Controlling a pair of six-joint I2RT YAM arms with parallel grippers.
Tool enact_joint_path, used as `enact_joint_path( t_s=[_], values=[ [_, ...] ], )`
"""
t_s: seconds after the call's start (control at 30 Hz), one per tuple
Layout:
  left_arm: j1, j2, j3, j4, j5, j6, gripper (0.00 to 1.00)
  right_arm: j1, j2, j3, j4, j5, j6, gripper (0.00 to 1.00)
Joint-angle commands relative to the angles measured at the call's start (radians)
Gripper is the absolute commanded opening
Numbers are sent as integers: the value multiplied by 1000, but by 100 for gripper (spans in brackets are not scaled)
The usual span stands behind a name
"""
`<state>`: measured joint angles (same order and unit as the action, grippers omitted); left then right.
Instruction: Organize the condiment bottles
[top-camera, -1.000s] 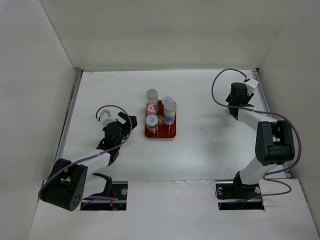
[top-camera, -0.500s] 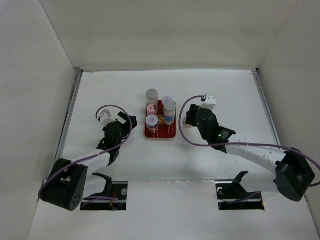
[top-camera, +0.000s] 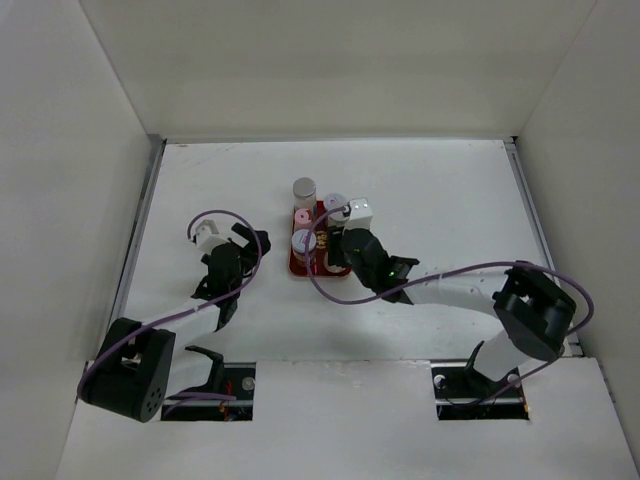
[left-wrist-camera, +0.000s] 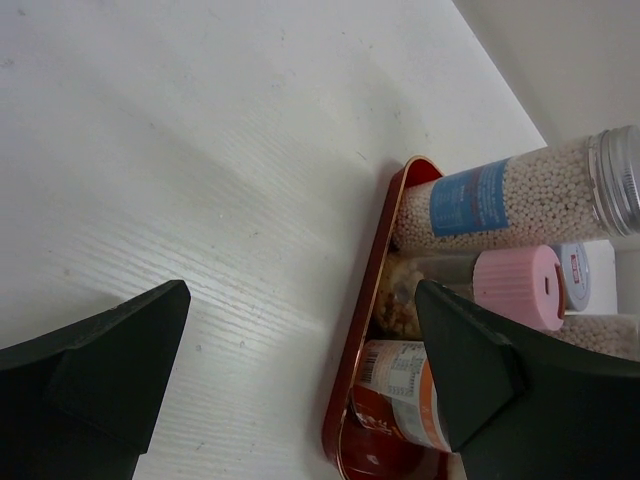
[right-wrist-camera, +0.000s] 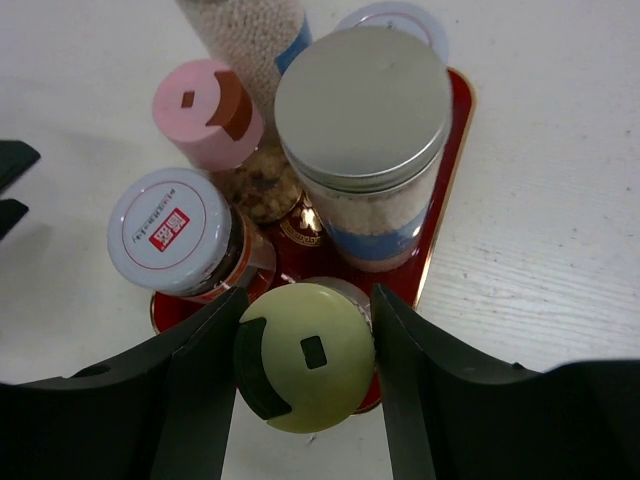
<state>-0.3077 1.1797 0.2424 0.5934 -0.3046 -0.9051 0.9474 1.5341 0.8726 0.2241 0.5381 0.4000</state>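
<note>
At red tray's (right-wrist-camera: 452, 160) near end | right gripper (right-wrist-camera: 305, 355) clamped on yellow-capped bottle (right-wrist-camera: 300, 385), just beside grey-lidded jar (right-wrist-camera: 360, 105) | step: likely seating it | next: settle upright, then release | left gripper (left-wrist-camera: 300, 300) fingers apart

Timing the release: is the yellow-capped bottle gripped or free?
Gripped: both fingers of the right claw touch the cap of the yellow-capped bottle.

Pink lid (right-wrist-camera: 207, 113); silver lid (right-wrist-camera: 362, 105); pale yellow cap (right-wrist-camera: 303, 355); white lid (right-wrist-camera: 170, 230), red print; blue label (left-wrist-camera: 470, 197); red tray (left-wrist-camera: 375, 458).
</note>
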Motion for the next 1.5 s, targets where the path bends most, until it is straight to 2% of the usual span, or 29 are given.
enact_joint_path(
  t_s=[0.0,0.27,0.37,0.5,0.67,0.8,1.0,1.47],
  values=[
    [9,-26,1,14,-27,6,100,18,37,58,95,2,-44,52],
    [14,-15,37,-49,-37,6,100,38,31,45,95,22,-81,81],
    [14,-8,63,-108,-44,6,100,41,-57,14,98,29,-104,100],
    [14,-3,89,-162,-51,6,100,31,-227,-87,142,130,-102,100],
    [26,0,132,-233,-64,37,100,-124,-367,-297,299,230,5,100],
    [57,31,211,-362,-57,72,100,-254,-365,-362,297,165,155,100],
    [42,66,247,-380,-60,74,100,-391,-338,-376,259,2,244,100],
    [0,78,262,-331,-37,72,100,-401,-262,-333,225,-52,238,100]
  ],
)
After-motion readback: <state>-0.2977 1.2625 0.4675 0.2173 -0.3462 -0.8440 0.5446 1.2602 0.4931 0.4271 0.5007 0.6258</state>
